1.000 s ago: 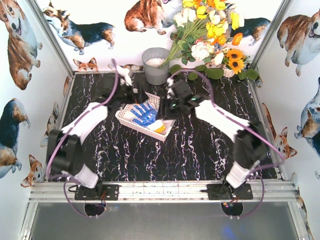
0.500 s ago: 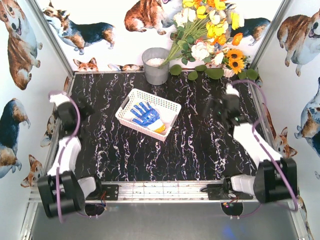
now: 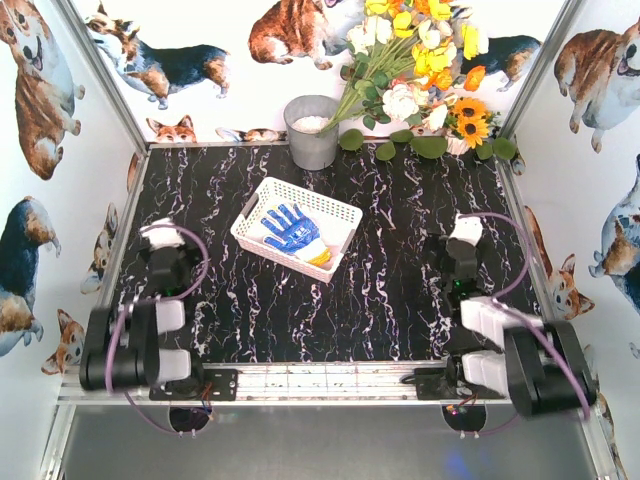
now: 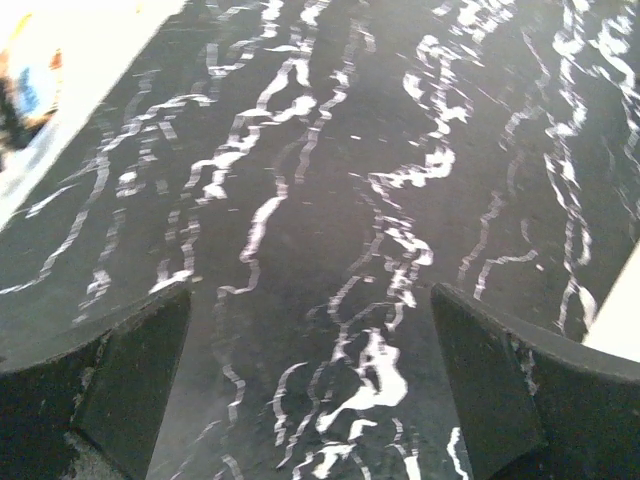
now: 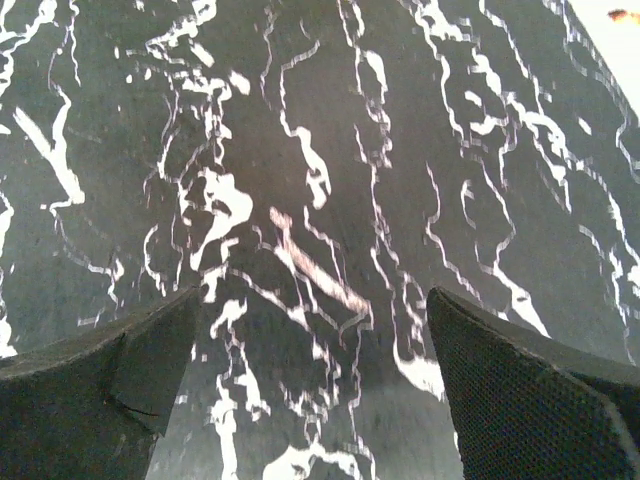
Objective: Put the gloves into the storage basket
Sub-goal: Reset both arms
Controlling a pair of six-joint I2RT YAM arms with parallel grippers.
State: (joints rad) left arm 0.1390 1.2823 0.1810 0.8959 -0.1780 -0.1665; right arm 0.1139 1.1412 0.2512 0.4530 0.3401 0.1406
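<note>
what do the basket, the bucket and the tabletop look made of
The storage basket looks like white moulded plastic, with lattice-holed walls. The bucket seems matte grey metal, going by its dull sheen. The table looks like black marble or a printed imitation, white-veined; which cannot be told.

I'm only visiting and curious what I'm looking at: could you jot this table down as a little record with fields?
storage basket: white, mid-table
gloves: inside the basket, blue-palmed one on top, its yellow cuff at the near end
left gripper: open, empty, over the marbled table
right gripper: open, empty, over the table
at the back: grey bucket, flowers
</note>
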